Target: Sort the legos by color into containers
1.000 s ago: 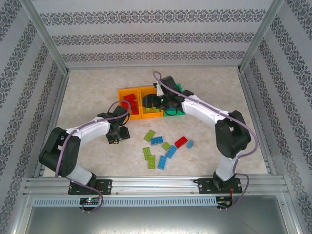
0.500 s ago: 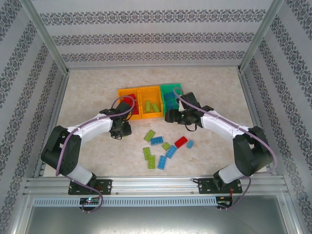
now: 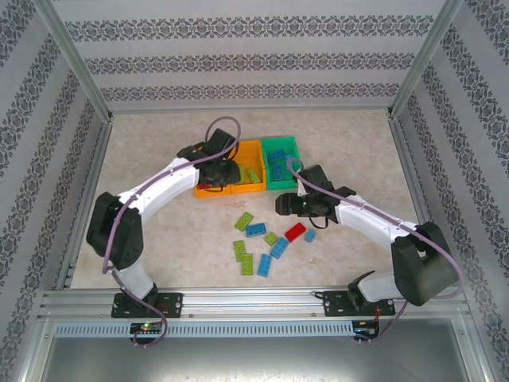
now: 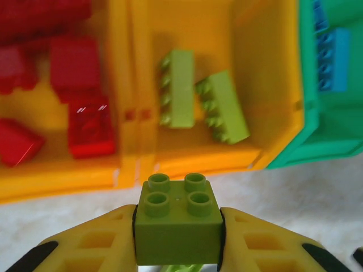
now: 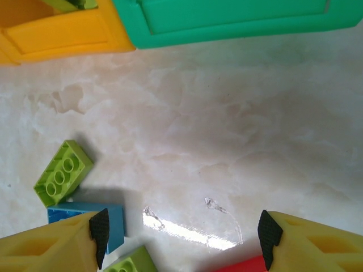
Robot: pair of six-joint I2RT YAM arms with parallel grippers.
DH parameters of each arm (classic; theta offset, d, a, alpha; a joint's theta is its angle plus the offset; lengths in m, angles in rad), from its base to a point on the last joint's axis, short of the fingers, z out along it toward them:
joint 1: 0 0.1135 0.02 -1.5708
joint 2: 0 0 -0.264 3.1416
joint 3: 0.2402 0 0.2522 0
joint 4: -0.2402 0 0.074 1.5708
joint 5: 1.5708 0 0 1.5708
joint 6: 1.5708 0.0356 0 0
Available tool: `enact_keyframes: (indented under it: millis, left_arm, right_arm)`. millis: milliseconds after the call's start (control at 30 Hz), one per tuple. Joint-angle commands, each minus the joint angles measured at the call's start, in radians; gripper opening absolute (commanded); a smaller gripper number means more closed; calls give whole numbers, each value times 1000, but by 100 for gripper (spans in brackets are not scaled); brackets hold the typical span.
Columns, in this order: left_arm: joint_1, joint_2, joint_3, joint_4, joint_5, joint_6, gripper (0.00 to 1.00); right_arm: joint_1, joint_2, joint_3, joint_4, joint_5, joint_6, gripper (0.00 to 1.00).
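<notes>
1. Left gripper (image 4: 178,238), lower centre of the left wrist view: jaws clamped on a small square lime green four-stud plastic brick (image 4: 178,218), studs up.
2. The held brick appears in frame just below the near wall of the middle orange plastic bin (image 4: 249,51), which contains two long lime green bricks (image 4: 177,88).
3. The left orange bin (image 4: 57,175) contains red bricks (image 4: 91,127). The green bin (image 4: 306,130), upper right, contains blue bricks (image 4: 334,68).
4. Right gripper (image 5: 181,229): fingers spread wide, nothing between them, over the pale table (image 5: 227,141). A loose lime green brick (image 5: 62,173) and a loose blue brick (image 5: 113,224) lie at lower left.
</notes>
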Motion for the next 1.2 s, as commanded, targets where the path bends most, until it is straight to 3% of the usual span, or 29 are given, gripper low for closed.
enact_keyframes:
  millis: [0, 267, 467, 733, 1167]
  left_arm:
    - [-10, 94, 126, -58, 18, 72, 33]
    - [21, 326, 385, -134, 20, 114, 38]
    - [25, 370, 467, -154, 13, 120, 59]
    - [24, 264, 354, -108, 12, 103, 80]
    - [24, 115, 175, -59, -13, 98, 90]
  right_arm:
    - [22, -13, -14, 1, 31, 0, 73]
    - [117, 16, 8, 16, 86, 46, 79]
    - [217, 79, 49, 4, 116, 81, 90]
    - [367, 189, 145, -74, 206, 101, 98]
    - [433, 365, 278, -174, 270, 115, 98]
